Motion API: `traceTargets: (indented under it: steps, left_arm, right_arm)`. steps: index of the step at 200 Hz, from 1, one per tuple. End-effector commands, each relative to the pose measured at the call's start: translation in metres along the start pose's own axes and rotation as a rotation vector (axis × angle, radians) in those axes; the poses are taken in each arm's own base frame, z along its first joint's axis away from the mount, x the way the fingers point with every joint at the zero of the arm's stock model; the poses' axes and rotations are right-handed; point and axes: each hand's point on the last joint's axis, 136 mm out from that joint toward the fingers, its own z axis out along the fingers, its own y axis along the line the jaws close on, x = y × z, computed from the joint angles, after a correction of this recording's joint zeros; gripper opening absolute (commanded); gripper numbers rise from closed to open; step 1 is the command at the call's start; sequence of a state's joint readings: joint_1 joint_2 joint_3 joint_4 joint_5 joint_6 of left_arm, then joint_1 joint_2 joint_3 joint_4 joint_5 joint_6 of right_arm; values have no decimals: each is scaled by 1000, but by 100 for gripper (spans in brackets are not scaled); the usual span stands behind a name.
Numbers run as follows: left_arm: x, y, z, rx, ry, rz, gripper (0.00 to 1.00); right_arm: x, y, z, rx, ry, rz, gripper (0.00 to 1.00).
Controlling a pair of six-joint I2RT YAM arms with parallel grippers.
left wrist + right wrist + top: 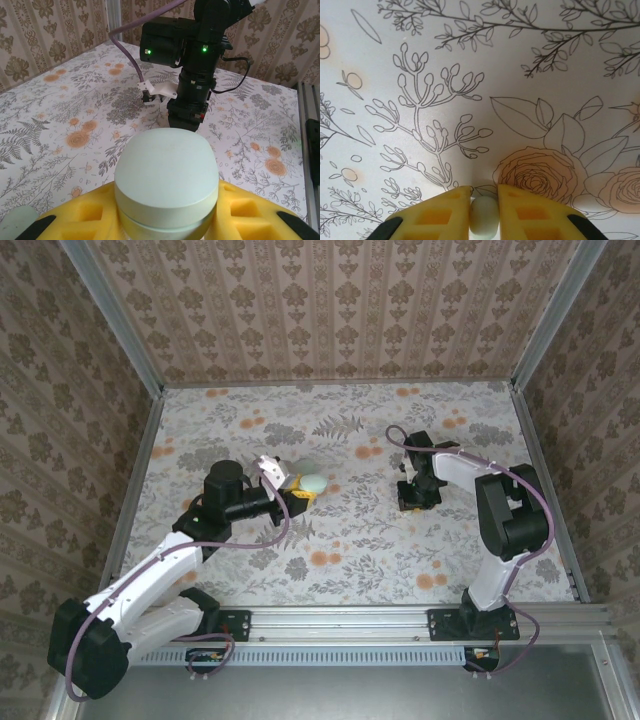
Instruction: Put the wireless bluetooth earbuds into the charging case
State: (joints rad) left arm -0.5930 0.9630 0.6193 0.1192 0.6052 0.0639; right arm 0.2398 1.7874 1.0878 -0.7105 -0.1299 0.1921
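A table draped in a floral cloth takes up the floor of the cell, closed in by wallpapered walls and an aluminium frame along the near edge. The left arm reaches in from the lower left toward the middle of the cloth, and the right arm stands tall on the right side with its wrist bent straight down at the table. The left gripper has its yellow fingers closed on the charging case, a rounded pale green shell held well above the cloth near the centre (a seam runs around it low down, close to the fingers). From the left wrist camera the right arm rises directly beyond the case, with a purple cable looping off its side. A stretch of patterned cloth lies between the two grippers, which are well apart. The right gripper sits low over a printed rose, its jaws pinched together on the earbud, a small pale green nub wedged between the two yellow fingertips.
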Motion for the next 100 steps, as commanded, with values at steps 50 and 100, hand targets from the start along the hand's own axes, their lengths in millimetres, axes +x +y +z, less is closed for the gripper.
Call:
traceTargets:
  steps: [50,100]
  left_arm:
    - [-10,3,0,-2,-24,13,3]
    - [-14,4,5,19,-29,15,3]
  right_arm:
    - [10,36,-87,-106,-163,0,16]
    - [21,141,-173,-401,-367,-168,12]
